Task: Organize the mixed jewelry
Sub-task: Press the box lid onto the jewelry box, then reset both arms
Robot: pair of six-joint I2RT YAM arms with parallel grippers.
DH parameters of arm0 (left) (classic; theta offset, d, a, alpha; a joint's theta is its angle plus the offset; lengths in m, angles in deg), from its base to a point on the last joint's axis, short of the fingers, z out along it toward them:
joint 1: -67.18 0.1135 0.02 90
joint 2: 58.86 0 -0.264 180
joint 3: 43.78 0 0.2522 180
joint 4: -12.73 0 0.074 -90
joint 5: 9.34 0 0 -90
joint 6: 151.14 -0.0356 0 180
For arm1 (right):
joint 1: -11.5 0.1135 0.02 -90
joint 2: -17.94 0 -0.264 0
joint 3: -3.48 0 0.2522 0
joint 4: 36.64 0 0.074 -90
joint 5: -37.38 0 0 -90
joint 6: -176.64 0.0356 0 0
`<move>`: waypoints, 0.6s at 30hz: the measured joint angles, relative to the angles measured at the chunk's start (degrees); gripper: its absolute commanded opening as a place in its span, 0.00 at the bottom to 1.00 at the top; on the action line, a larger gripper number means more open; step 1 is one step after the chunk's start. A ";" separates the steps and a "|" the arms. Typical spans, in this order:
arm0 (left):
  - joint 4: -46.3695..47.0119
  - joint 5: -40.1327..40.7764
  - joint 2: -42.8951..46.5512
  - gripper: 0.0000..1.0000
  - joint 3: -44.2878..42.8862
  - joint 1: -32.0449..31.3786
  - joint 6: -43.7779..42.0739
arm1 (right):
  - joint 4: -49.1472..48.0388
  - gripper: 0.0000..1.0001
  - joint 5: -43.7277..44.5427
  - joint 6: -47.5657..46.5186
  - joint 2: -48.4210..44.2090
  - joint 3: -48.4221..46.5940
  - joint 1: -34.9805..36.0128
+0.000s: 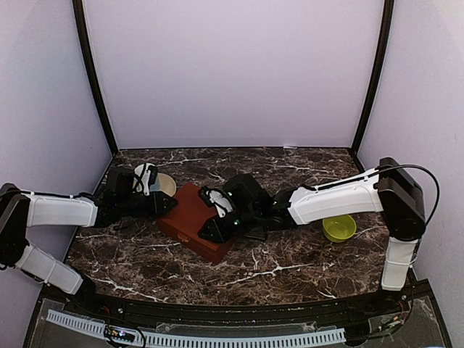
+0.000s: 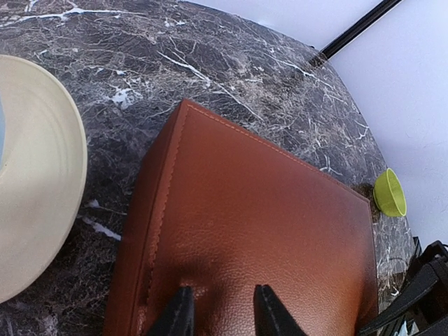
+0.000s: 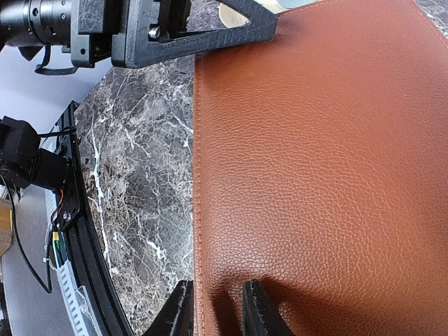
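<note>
Dark marbled desk (image 1: 290, 268) under lilac walls (image 1: 232, 72); we log it left to right.

Far left: a cream dish (image 2: 35, 196) sits just beside the box's left corner. We cannot make out what it carries.

Left arm (image 1: 65, 210) reaches in low. The left jaws stand at the left edge of the brown leather box (image 2: 266, 231), tips a little apart with bare lid showing between them. We cannot tell whether they pinch the rim or only rest there.

Centre: the box is closed, with its lid flat, and it sits cornerwise to the desk's near edge. It looks oblong, so we note a clear long axis. No jewelry shows in any view. We judge it to be shut inside the box, which puts it directly under and between both sets of jaws, equally near each arm.

Right arm (image 1: 333, 201) comes in from the other side. The right jaws straddle the box's edge seam, one tip over the leather and the other just off it above the marble, with a narrow gap between. Again we cannot tell whether they are clamped or free.

Far right: a green bowl (image 1: 339, 228) stands well apart from the box, with nothing visible in it.

We judge that the coming move turns on the lid, which must lift before anything can be sorted. We cannot see which side is hinged.
</note>
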 measured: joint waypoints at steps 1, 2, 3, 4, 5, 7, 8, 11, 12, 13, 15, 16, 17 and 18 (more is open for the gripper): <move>-0.37 0.00 0.20 0.44 -0.17 0.00 -0.24 | 0.02 0.37 0.00 -0.20 -0.11 0.00 0.02; -1.27 0.02 0.42 0.49 -0.68 -0.02 -0.66 | 0.07 0.40 0.04 -0.70 -0.24 0.00 0.04; -2.32 0.11 0.66 0.51 -1.38 -0.07 -1.25 | 0.20 0.45 0.09 -1.38 -0.48 0.00 0.11; -3.87 0.28 0.87 0.56 -2.29 -0.11 -1.79 | 0.42 0.52 0.22 -1.92 -0.85 -0.02 0.17; -5.07 0.50 1.05 0.59 -3.17 -0.15 -2.29 | 0.85 0.54 0.55 -2.54 -1.36 -0.02 0.22; -7.21 0.74 1.44 0.65 -5.64 -0.15 -3.61 | 1.42 0.71 1.49 -3.61 -2.73 -0.02 0.22; -7.63 0.81 1.68 0.67 -6.75 -0.15 -4.37 | 1.51 0.79 1.73 -3.80 -3.56 -0.04 0.22; -7.58 -0.04 2.16 0.69 -10.43 -0.15 -6.49 | 1.05 0.88 3.52 -4.70 -6.10 -0.22 -0.31; -7.32 -0.35 2.08 0.69 -11.37 -0.13 -7.06 | 0.35 0.89 4.09 -5.07 -6.86 -0.39 -0.68; -7.10 -0.79 1.86 0.69 -12.46 -0.15 -7.58 | -0.28 0.89 4.52 -5.11 -7.39 -0.76 -1.20; -6.45 -0.90 0.74 0.74 -14.75 -0.15 -9.07 | -1.77 0.90 5.53 -4.79 -7.72 -1.46 -2.58; -5.79 -0.55 -0.11 0.74 -15.72 -0.13 -9.86 | -2.91 0.90 5.95 -4.55 -7.72 -1.75 -3.91; -5.16 0.02 -1.03 0.74 -16.52 -0.13 -10.73 | -3.45 0.90 6.34 -4.35 -7.72 -1.75 -5.01; -4.52 0.55 -1.88 0.74 -16.98 0.11 -11.34 | -3.87 0.90 6.78 -3.93 -7.72 -1.75 -6.56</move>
